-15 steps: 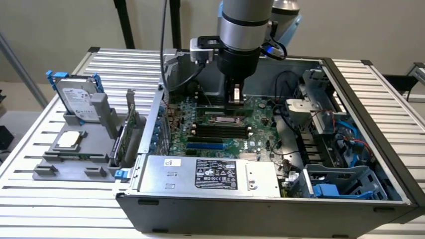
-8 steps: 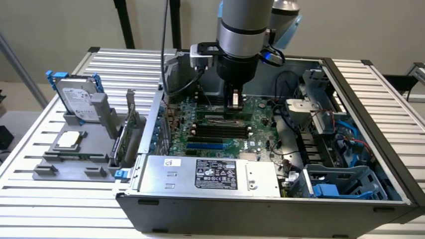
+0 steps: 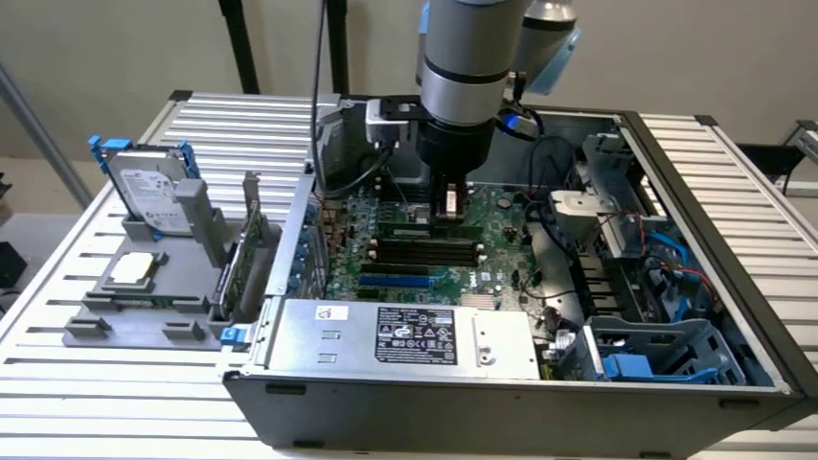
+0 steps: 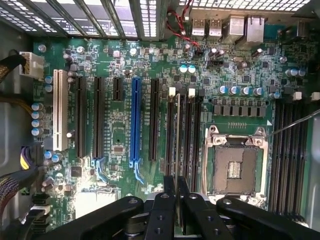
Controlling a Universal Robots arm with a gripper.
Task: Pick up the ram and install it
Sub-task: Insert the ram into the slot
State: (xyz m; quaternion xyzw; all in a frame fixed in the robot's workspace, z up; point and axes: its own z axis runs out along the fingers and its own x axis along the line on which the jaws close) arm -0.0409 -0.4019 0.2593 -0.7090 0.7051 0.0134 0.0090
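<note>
My gripper [image 3: 447, 213] hangs straight down inside the open computer case [image 3: 754, 316], over the motherboard's memory slots [image 3: 428, 251]. It is shut on the ram [image 3: 432, 230], a thin green stick standing on edge above the slots. In the wrist view the ram [image 4: 177, 130] appears edge-on as a narrow pale strip lying along the black slots [image 4: 189, 135], with my gripper [image 4: 176, 205] clamped on it from both sides. The stick is not yet pressed into a slot.
A CPU socket [image 4: 234, 167] lies beside the memory slots, with a blue expansion slot [image 4: 135, 122] on the other side. The power supply [image 3: 397, 335] sits along the near side of the case. Outside, at the exterior view's left, a grey fixture holds a hard drive [image 3: 147, 192] and an upright expansion card [image 3: 249, 240].
</note>
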